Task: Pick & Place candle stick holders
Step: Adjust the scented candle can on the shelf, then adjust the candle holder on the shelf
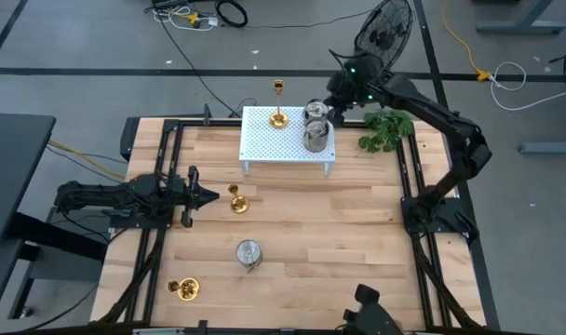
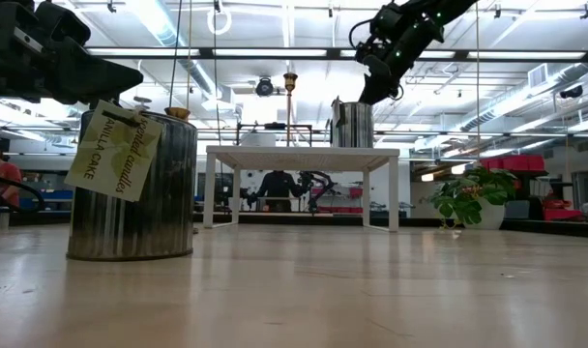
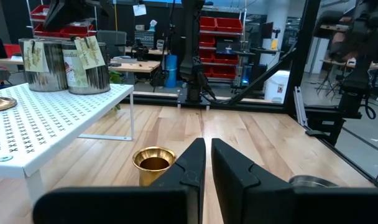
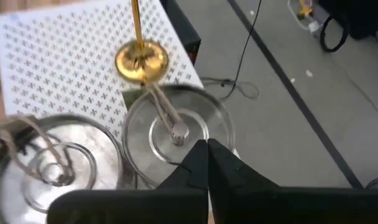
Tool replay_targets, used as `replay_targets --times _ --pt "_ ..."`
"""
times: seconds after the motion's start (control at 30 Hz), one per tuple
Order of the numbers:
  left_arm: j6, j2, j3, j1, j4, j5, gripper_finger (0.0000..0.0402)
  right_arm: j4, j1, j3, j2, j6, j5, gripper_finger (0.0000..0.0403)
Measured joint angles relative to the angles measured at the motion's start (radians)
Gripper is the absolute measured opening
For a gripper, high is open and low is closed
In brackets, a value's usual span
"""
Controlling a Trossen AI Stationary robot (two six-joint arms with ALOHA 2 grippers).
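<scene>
1. Seen from above: wooden table (image 1: 302, 233) with white perforated rack (image 1: 264, 149) near far edge, green plant (image 1: 385, 130) beside rack's right end.
2. On rack: one gold candle stick holder (image 1: 278, 116) upright w/ slim stem, plus two silver can-like holders (image 1: 316, 126) side by side, touching or nearly so, at rack's right end.
3. On bare table: gold holder (image 1: 237, 200) just in front of left gripper (image 1: 211, 196); silver can holder w/ paper tag (image 1: 249, 253) nearer front, mid-table; another gold holder (image 1: 184, 289) at front left, standing upright.
4. Left gripper low over table's left side, fingers (image 3: 192, 168) nearly together w/ only a thin slit, gripping nothing; gold cup of nearby holder just beyond tips.
5. Right gripper (image 4: 207, 152) poised above far silver holder on rack, fingers pressed together, empty; tips right over can's rim, contact unclear.
6. From table level: tagged silver can large in foreground at left, rack behind it w/ gold stem and a silver can on top, plant at right.
7. Person in red partly visible at far left of room.
</scene>
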State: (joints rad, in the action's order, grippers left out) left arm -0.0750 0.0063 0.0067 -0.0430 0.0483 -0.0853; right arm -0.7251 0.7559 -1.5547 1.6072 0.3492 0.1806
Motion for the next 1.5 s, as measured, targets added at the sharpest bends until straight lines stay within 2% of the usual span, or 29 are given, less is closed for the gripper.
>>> replay_targets --times 0.23,0.93,1.5 --pt "0.0 0.0 0.0 0.0 0.0 0.0 0.0032 0.051 -0.024 -0.001 -0.037 -0.05 0.109 0.0" --pt "0.0 0.0 0.0 0.0 0.0 0.0 0.0032 0.203 -0.241 -0.002 -0.051 -0.156 0.064 0.0" --pt "0.0 0.0 0.0 0.0 0.0 0.0 0.0032 0.271 -0.388 0.017 -0.051 -0.158 0.064 0.0"
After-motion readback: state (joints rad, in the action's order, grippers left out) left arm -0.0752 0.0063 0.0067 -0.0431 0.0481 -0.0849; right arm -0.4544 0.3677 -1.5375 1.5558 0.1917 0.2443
